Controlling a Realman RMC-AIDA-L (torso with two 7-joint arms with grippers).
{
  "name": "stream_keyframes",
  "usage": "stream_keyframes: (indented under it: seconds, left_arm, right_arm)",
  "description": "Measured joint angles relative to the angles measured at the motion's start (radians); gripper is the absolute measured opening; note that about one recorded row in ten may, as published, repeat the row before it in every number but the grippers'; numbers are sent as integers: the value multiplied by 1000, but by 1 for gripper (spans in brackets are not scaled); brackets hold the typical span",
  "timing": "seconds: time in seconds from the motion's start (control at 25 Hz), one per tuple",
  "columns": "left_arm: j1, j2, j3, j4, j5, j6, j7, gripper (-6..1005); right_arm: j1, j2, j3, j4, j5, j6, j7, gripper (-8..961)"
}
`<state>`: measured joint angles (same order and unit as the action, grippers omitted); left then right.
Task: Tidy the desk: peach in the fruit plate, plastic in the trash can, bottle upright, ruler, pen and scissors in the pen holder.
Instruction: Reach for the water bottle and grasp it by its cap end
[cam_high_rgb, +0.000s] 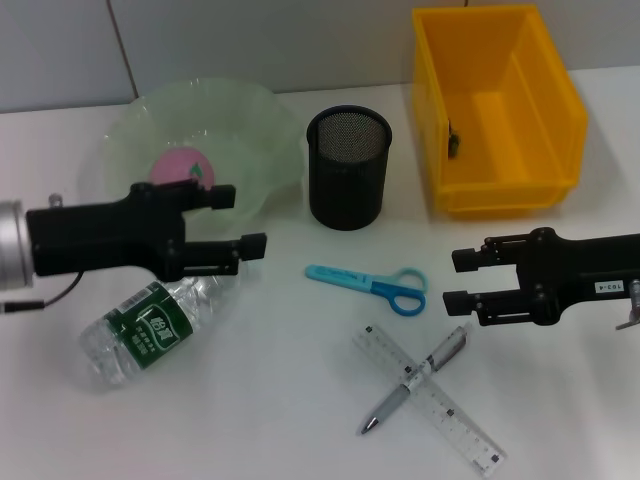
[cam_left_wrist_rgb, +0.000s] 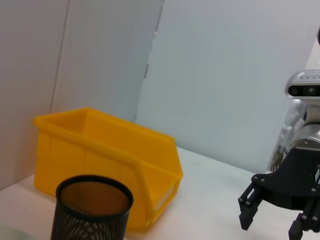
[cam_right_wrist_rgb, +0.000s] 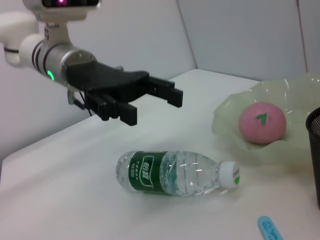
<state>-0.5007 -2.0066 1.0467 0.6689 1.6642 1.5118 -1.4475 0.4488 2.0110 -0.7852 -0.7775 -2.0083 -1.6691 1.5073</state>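
Both grippers open, empty. Left gripper (cam_high_rgb: 240, 220) hovers above the bottle (cam_high_rgb: 150, 330), lying flat just beside it; right gripper (cam_high_rgb: 462, 280) near scissors (cam_high_rgb: 372, 283).

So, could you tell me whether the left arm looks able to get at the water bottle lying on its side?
Probably yes. The left end effector hovers open just above the water bottle, which lies alone on bare table beside the fruit plate, with nothing between them.
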Motion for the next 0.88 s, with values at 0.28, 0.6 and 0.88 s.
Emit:
stream_keyframes:
  seconds: [0.28, 0.6, 0.88]
  left_arm:
    - [-104, -45, 13, 345, 314, -1, -324, 834]
    - [-254, -58, 70, 438, 613, 41, -594, 834]
    - [-346, -63, 128, 449, 768, 80, -748, 834]
  right_arm:
    - [2, 0, 1, -2, -1, 7, -1, 669]
    - [2, 0, -5, -11, -2, 6, -1, 668]
    - [7, -4, -8, -13, -4, 7, -21, 668]
